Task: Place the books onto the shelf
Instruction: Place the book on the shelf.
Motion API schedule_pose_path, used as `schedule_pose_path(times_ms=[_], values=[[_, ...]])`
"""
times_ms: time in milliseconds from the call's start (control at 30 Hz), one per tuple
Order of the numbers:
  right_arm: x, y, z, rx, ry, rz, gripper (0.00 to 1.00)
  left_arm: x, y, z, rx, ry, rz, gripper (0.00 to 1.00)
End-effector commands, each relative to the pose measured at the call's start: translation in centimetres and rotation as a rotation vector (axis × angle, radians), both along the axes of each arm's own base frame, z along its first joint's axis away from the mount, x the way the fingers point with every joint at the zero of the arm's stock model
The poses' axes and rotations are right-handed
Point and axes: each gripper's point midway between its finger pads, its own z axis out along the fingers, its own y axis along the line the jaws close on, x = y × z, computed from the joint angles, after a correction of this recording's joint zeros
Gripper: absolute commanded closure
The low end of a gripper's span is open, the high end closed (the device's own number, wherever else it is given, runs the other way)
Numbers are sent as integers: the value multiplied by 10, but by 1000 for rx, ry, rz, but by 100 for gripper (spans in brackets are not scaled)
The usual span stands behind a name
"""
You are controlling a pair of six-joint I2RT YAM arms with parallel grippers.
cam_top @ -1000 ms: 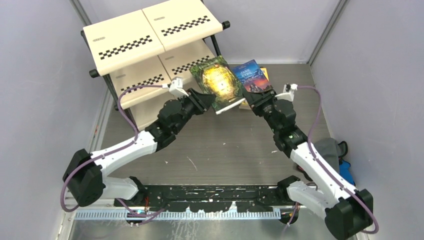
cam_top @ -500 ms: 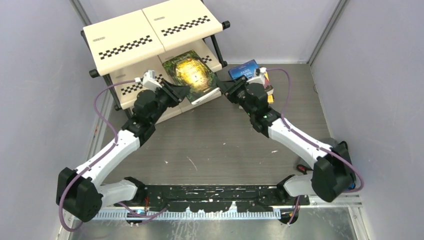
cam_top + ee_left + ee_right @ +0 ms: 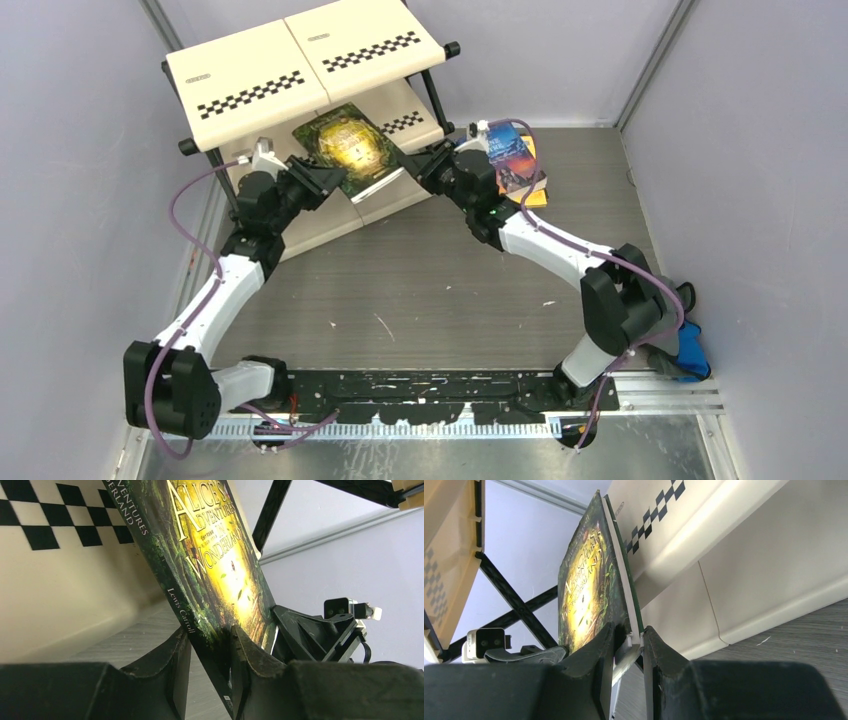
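Observation:
The dark green-and-gold book (image 3: pixel 348 146) is held in the air between both grippers, tilted, over the front edge of the shelf's (image 3: pixel 250 72) middle tier. My left gripper (image 3: pixel 322 180) is shut on the book's spine-side lower corner, and the left wrist view shows its jaws (image 3: pixel 210 636) clamping the cover (image 3: pixel 210 560). My right gripper (image 3: pixel 424 166) is shut on the opposite page-edge corner, seen in the right wrist view (image 3: pixel 629 635) pinching the book (image 3: pixel 584 590). A blue book (image 3: pixel 511 154) lies on an orange one (image 3: pixel 537 196) on the table at the back right.
The shelf's cream panels (image 3: pixel 734 545) with checkered strips and its black frame tubes (image 3: pixel 509 597) stand close behind the held book. A blue cloth (image 3: pixel 692 352) lies by the right wall near the right arm's base. Walls enclose the table on three sides.
Both arms have carried the green-and-gold book left and back, from near the shelf's right end to the shelf's middle tier. The blue book, earlier half hidden by the right gripper, is still partly hidden by its wrist.

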Motion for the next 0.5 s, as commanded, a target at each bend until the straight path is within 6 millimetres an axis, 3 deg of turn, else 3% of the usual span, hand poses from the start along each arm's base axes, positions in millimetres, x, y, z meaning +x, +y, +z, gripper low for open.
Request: schedule_pose_path(times_ms=[0,100,200,467], values=[[10,2,6,-80,-72,-7,99,2,11,49,-3,-176,13,70],[12,9,3,-82,-70,-7,99,0,16,47,0,-164,23,55],[13,14,2,-83,-71,-6,99,-2,21,45,4,-150,38,48],[18,28,1,-84,-74,-12,99,-11,38,44,0,-136,97,39]])
